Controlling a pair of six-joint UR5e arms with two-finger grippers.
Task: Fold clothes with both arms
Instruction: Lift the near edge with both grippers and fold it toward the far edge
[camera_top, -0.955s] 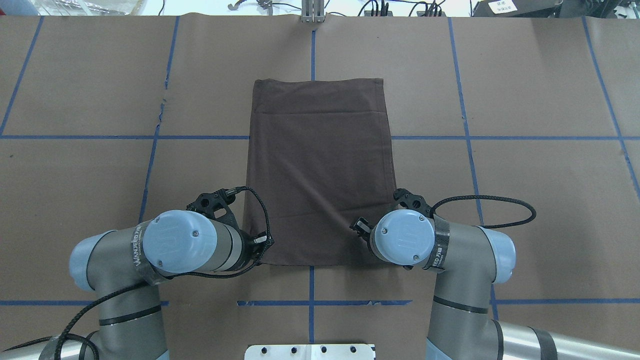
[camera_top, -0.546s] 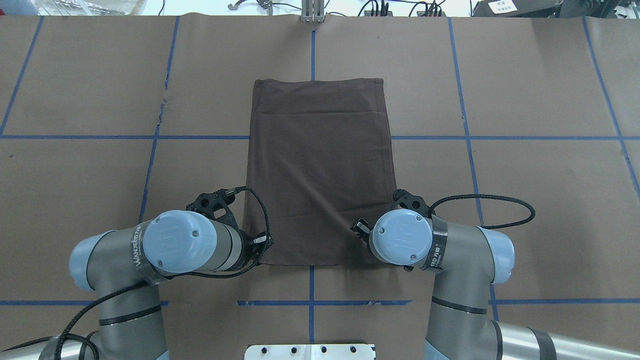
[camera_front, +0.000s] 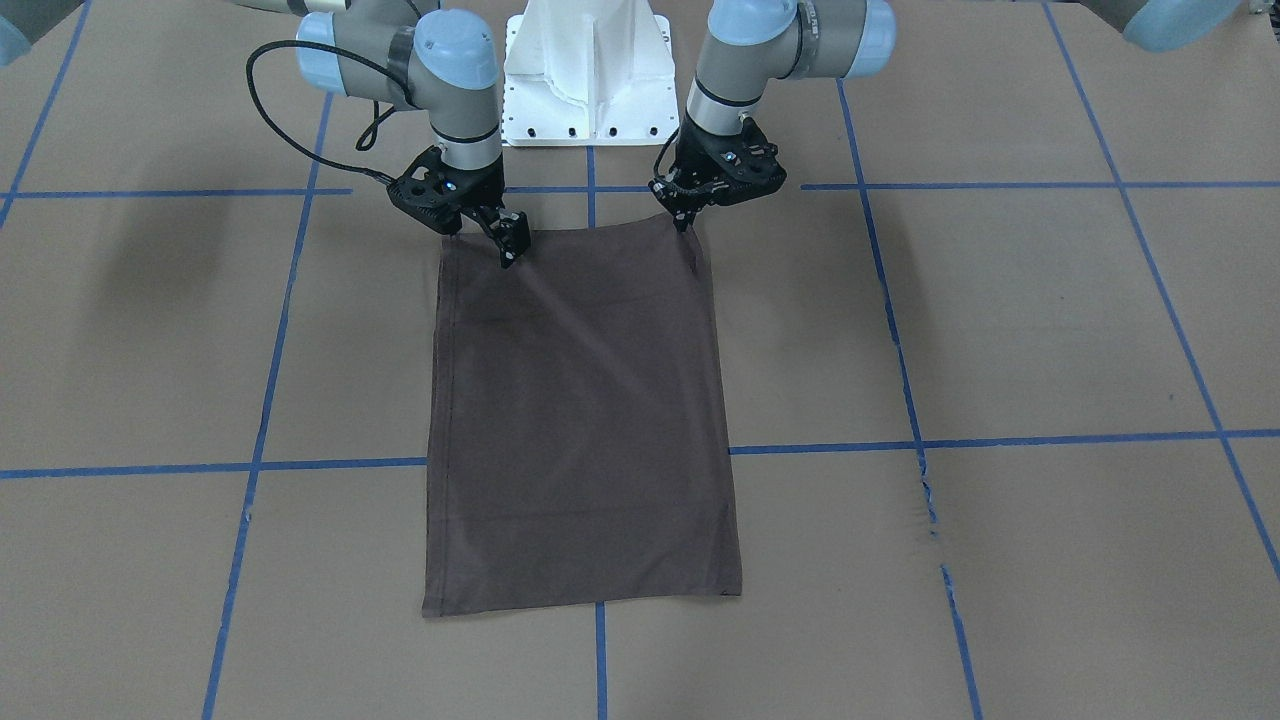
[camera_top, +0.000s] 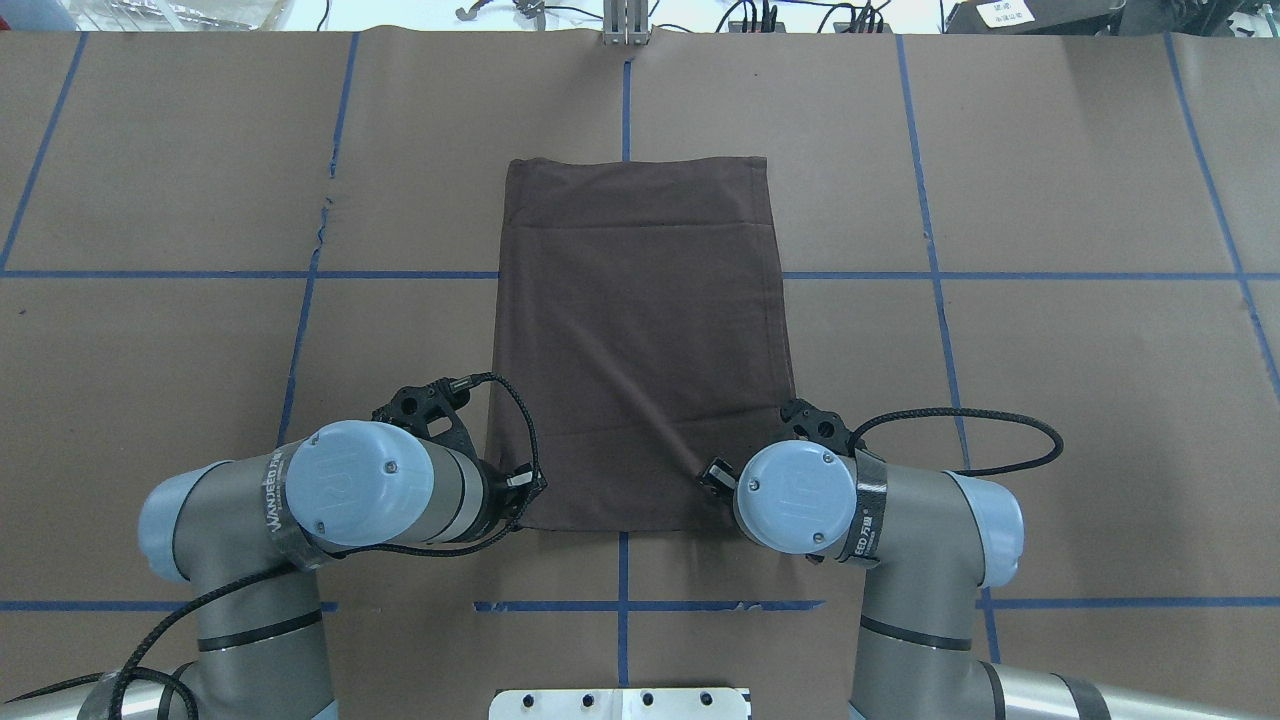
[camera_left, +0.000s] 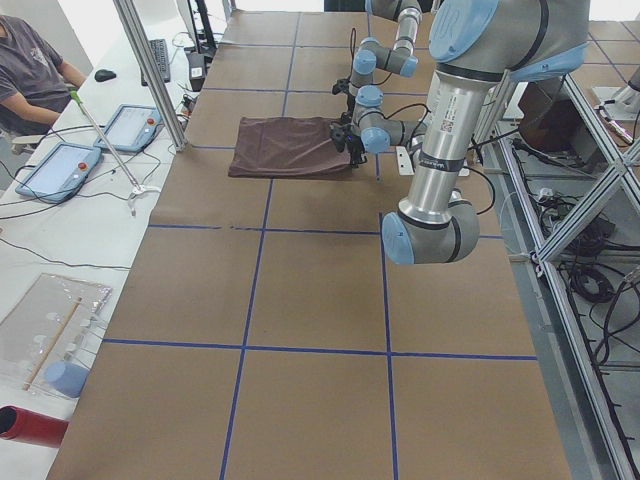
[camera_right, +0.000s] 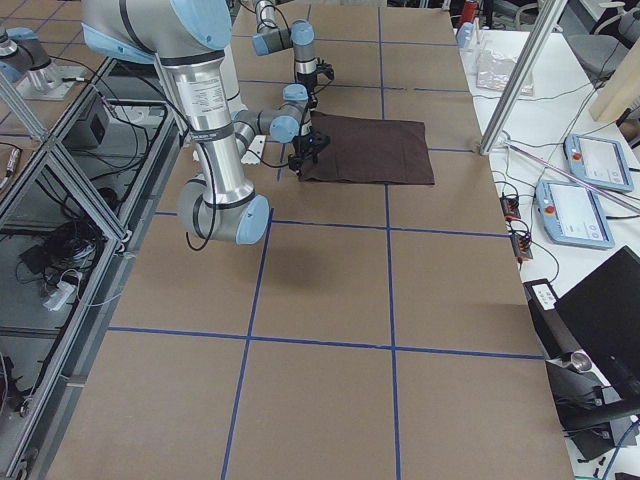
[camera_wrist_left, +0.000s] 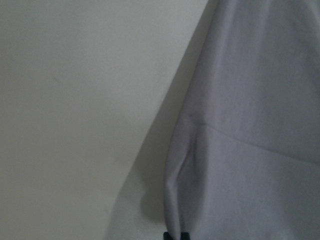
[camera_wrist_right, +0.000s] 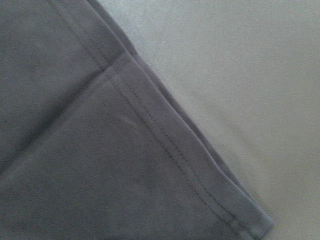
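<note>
- We see a dark brown T-shirt (camera_front: 580, 420), already folded into a tall rectangle. It lies flat on the brown table (camera_front: 1000, 320) in the centre of the front-facing frame.
- The left gripper (camera_front: 688, 222) sits at the cloth's upper right corner and narrows to a point there. Its wrist view shows a ridge of fabric drawn up toward the bottom edge, so we judge it pinched on the T-shirt.
- The right gripper (camera_front: 508, 245) is low over the upper left corner. Its wrist view shows the hemmed corner lying flat and no fingers, and its jaws are apart.
- Risk: if the right gripper closes short of the corner, or catches only the top layer, the layers could separate on lifting and the fold could open.
- Risk: if one arm lifts before the other has hold, the rectangle could drag askew across the table.
- Risk: the left pinch looks thin, so the cloth's weight could pull the corner free.
</note>
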